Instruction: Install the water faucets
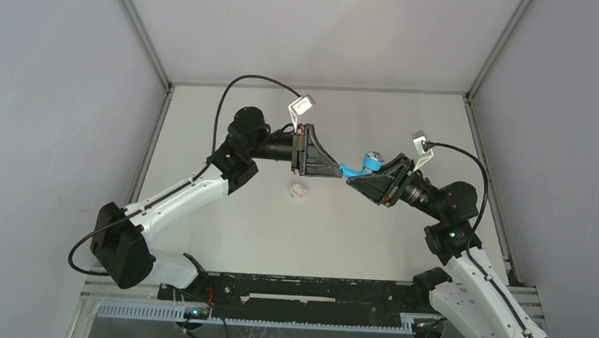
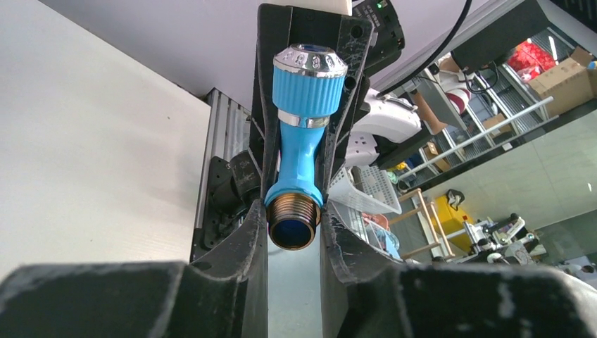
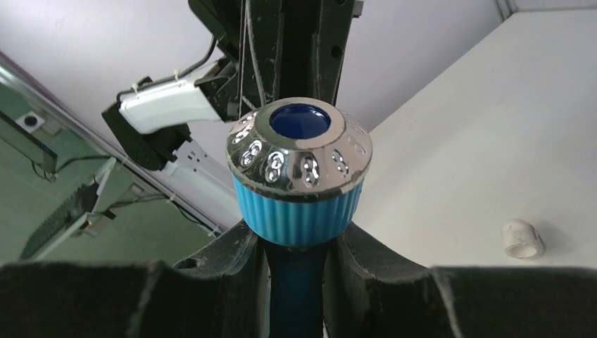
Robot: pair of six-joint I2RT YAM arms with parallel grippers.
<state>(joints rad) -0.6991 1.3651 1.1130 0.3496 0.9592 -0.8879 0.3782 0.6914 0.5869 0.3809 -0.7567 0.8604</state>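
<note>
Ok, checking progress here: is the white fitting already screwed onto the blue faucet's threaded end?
No: the white fitting lies alone on the table, while the threaded end of the blue faucet is bare.

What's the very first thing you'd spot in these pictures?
The bright blue faucet with its shiny silver cap jumps out first. It is held up in the air in the middle, gripped between the left gripper and the right gripper. Next you'd notice the little white fitting lying alone on the table, just below the left gripper.
</note>
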